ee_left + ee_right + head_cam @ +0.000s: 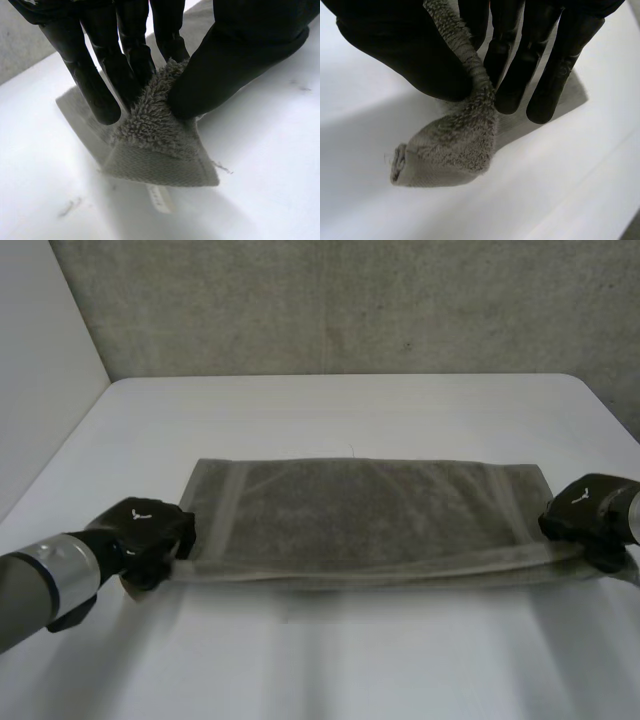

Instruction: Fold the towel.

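A grey-brown towel [365, 510] lies stretched wide across the white table [330, 660], its near edge lifted off the surface. My left hand [150, 535] pinches the near left corner [155, 145] between thumb and fingers [97, 95]. At the other end my right hand [592, 510] pinches the near right corner [455, 147] the same way, thumb against fingers [510, 75]. Both corners hang a little above the table. The towel's far edge rests flat.
A grey concrete wall [350, 300] stands behind the table's far edge. A white side wall [40, 360] rises on the left. A small white label [157, 197] hangs under the left corner. Bare table stretches in front of the towel.
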`<state>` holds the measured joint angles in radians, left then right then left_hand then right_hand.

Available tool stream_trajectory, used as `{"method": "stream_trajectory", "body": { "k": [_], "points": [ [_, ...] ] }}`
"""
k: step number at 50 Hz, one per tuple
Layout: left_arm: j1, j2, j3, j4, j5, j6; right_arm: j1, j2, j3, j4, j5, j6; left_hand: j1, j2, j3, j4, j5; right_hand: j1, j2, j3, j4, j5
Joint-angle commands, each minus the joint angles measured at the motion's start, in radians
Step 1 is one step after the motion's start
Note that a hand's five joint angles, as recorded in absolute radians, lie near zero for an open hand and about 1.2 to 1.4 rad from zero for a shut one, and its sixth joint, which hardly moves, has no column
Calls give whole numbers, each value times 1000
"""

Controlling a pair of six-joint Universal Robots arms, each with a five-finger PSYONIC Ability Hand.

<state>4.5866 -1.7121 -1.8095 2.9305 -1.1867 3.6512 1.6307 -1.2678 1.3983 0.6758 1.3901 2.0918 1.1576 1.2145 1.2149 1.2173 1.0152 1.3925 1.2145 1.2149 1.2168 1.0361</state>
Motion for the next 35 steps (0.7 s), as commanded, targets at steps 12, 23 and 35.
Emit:
{"method": "stream_trajectory", "body": {
  "k": [12, 23, 35],
  "points": [
    [-55, -397, 456, 161, 1, -94, 35, 364, -344, -236, -8, 183, 239, 182, 181, 179, 207, 4, 182, 181, 179, 186],
    [-124, -716, 891, 165, -120, -100, 67, 593, -621, -323, 40, 243, 239, 182, 181, 179, 207, 4, 182, 181, 179, 186],
    [-155, -853, 1076, 167, -185, -95, 101, 745, -858, -389, 119, 251, -983, -1040, -1040, -1043, -1015, -1218, -1040, -1040, -1042, -1036]
  ]
}}
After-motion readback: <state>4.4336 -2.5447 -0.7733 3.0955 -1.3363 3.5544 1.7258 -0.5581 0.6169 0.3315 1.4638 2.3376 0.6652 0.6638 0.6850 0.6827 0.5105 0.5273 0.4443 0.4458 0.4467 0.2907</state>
